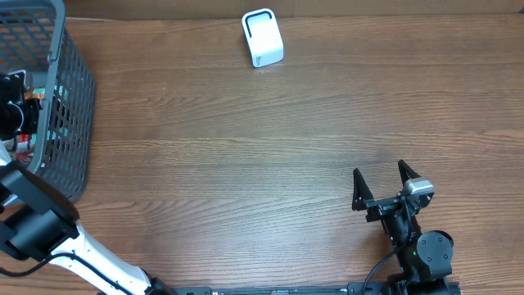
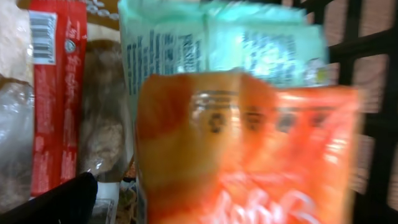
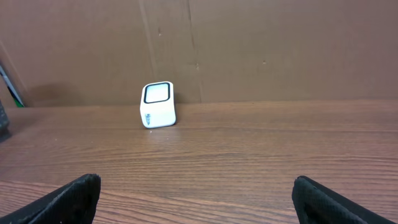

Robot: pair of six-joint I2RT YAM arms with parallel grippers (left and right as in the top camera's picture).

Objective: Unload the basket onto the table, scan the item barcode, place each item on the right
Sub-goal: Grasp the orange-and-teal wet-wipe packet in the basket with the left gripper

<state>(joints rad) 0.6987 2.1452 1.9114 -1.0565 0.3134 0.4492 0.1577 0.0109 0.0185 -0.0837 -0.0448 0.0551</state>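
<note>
Wood-grain table (image 1: 246,164) carries everything, and the grey wire basket (image 1: 70,98) at its left end is the mark to place things by. The left gripper (image 1: 18,111) is down inside the basket. The right gripper (image 1: 382,182) sits far across the table from the basket, at the near edge. So the left arm is plainly the one nearer the goods.

Inside the basket, the left wrist view is filled by an orange packet (image 2: 249,149), blurred and very near the lens. Behind it lies a pale green packet (image 2: 217,43). At its left side a red packet (image 2: 56,93) stands on end beside something brown in clear wrap (image 2: 102,124). The orange packet looks wider than tall, though the frame cuts it off. Only one dark finger of the left gripper shows, low at the left. Its jaws are spread to their widest, and I see nothing pinched.

The white scanner (image 1: 263,38) stands well apart from the basket, along the far edge of the table, and nothing lies on the bare wood between them. From the right wrist it faces the right gripper (image 3: 202,202), whose fingers are parted wide and hold nothing.

Smallest is a barcode (image 2: 42,37) printed at the top of the red packet; none shows on the orange one.
</note>
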